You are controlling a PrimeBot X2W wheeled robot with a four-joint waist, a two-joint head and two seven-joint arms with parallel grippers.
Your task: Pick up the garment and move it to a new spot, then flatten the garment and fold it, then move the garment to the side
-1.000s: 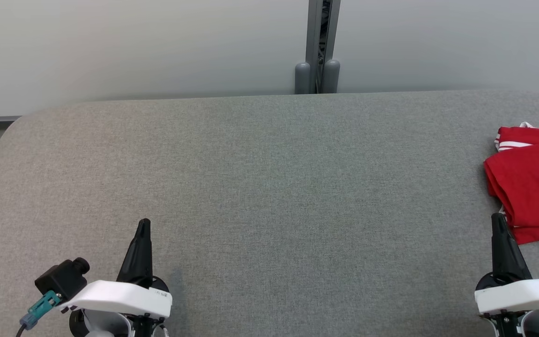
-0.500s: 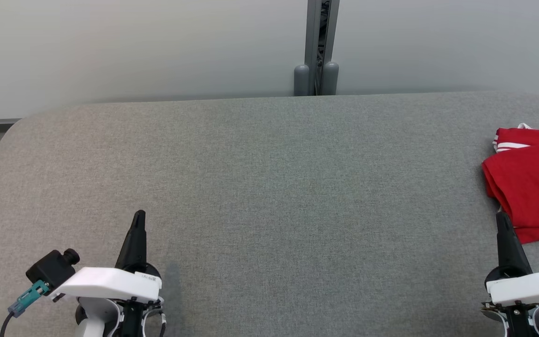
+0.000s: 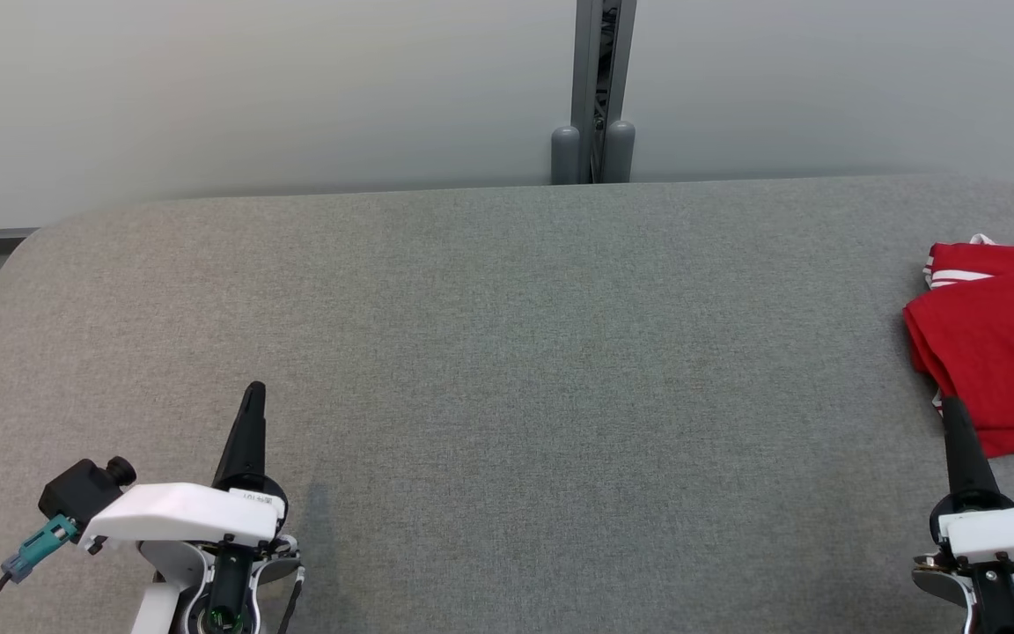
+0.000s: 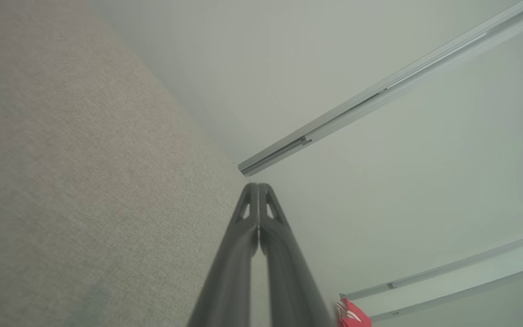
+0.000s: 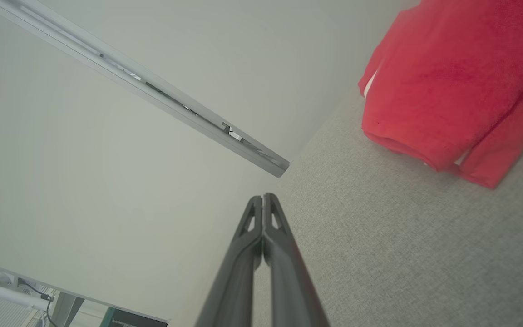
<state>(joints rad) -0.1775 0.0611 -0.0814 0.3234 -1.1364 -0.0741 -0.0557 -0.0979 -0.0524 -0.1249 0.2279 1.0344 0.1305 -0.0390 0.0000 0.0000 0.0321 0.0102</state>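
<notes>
The garment (image 3: 1000,352) lies folded at the right of the table (image 3: 507,352), so the job looks done; left tool (image 3: 254,389) and right tool (image 3: 952,405) rest pinched together, empty.

A grey fabric-covered table (image 3: 507,335) with rounded corners carries a folded red garment with white stripes (image 3: 1000,352) at the frame's right edge.

garment (image 3: 995,352) cut off at right edge

Red cloth garment (image 3: 1000,352) on matt woven table (image 3: 489,335).
</notes>
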